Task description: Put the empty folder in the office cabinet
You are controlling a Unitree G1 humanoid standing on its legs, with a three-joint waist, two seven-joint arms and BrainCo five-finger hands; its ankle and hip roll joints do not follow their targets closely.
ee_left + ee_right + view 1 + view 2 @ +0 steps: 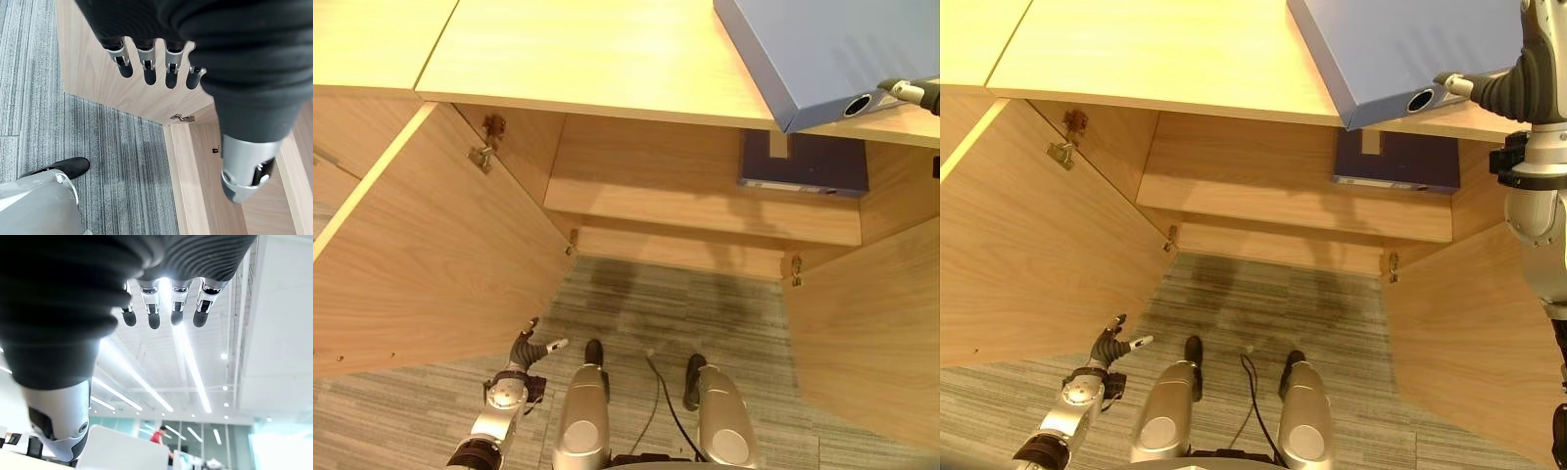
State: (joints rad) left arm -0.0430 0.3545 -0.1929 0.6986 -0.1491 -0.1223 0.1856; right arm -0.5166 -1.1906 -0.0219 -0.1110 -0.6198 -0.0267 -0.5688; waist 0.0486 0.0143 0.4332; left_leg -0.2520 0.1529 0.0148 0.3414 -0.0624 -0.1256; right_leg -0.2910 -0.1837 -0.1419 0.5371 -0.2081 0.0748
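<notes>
Nearest to me, my left hand (1108, 350) hangs low over the grey carpet (705, 313), its fingers (146, 66) straight and spread, thumb apart, holding nothing. In its wrist view the fingertips point toward the open left cabinet door (421, 255), just beyond them and not touching. A hinge (182, 117) shows past the fingers, at the lower corner of the cabinet's opening.

Beyond that hand stands the office cabinet (705, 211), both doors swung out: the left door on the hand's outer side, the right door (1459, 333) across the opening from it. A wooden shelf (1293, 211) crosses the interior. On that shelf, toward the right end, lies a dark folder (808, 162), flat.

Farthest, on the cabinet top (587, 49), rests the blue folder (1410, 44), lying flat with its spine corner overhanging the front edge. My right hand (1508, 88) is raised at that corner, forearm upright, one silver finger reaching to the spine by its round finger hole (1421, 100). In its own wrist view the fingers (154, 308) point up toward ceiling lights (190, 362), extended and uncurled, grasping nothing that I can see there. A person in red (159, 435) sits far beyond.
</notes>
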